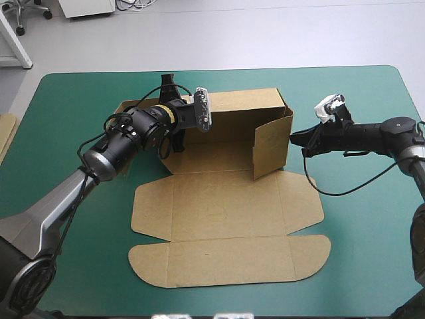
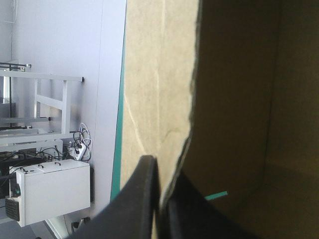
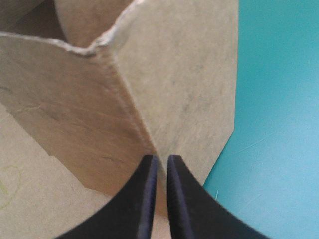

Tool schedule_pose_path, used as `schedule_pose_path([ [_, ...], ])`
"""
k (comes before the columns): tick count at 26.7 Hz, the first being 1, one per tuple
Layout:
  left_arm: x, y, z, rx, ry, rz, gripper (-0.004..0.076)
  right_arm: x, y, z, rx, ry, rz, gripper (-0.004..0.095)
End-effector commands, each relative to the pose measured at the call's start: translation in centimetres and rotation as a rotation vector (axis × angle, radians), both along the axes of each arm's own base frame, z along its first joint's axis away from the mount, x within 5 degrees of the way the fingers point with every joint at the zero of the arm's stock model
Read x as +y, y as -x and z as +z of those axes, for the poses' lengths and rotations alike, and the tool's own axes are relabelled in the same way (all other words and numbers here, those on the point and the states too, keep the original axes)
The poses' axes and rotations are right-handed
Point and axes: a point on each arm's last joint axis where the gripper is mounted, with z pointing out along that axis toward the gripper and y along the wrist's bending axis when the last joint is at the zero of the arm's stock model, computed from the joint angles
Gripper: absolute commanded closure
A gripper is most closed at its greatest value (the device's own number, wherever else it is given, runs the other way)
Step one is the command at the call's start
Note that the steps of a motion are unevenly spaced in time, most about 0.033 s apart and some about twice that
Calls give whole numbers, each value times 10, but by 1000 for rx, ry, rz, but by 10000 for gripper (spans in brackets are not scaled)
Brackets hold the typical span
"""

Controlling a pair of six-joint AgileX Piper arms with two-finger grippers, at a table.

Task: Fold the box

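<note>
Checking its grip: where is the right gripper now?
High view: the right gripper sits right of centre, at the outer face of the box's raised right wall. Its wrist view shows it all but shut on that wall's fold.

The box [image 1: 226, 219] is plain brown all over, its creases faint darker lines; in the left wrist view its inner wall is a deeper, shadowed brown. The table [image 1: 372, 232] wears 1 even teal-green cover. The left gripper [image 2: 159, 169] and the right gripper [image 3: 160, 162] are black. The left arm [image 1: 113, 143] is black, turning grey toward the lower left of the frame, with 1 yellow band [image 1: 170, 114] near its wrist. The right arm [image 1: 378, 129] is black.
</note>
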Motion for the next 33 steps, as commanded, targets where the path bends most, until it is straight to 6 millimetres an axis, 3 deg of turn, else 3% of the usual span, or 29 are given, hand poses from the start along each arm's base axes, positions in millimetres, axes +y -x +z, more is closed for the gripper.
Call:
schedule_pose_path([
  [1, -6, 10, 8, 44, 82, 7, 734, 2, 7, 28, -135, -17, 47, 613],
  [5, -6, 10, 8, 44, 82, 7, 734, 7, 6, 28, -141, -14, 57, 280],
  [7, -6, 10, 7, 48, 80, 8, 734, 12, 6, 28, -155, -1, 64, 212],
  [16, -5, 10, 6, 59, 77, 13, 734, 42, 0, 29, -228, 60, 55, 216],
  [24, -5, 10, 6, 66, 76, 17, 734, 44, -2, 30, -159, -9, -21, 420],
  [28, -5, 10, 6, 68, 81, 20, 734, 47, -2, 30, -154, -16, -36, 447],
  [33, -6, 11, 6, 82, 112, 43, 734, 67, -4, 30, -175, 11, -70, 452],
])
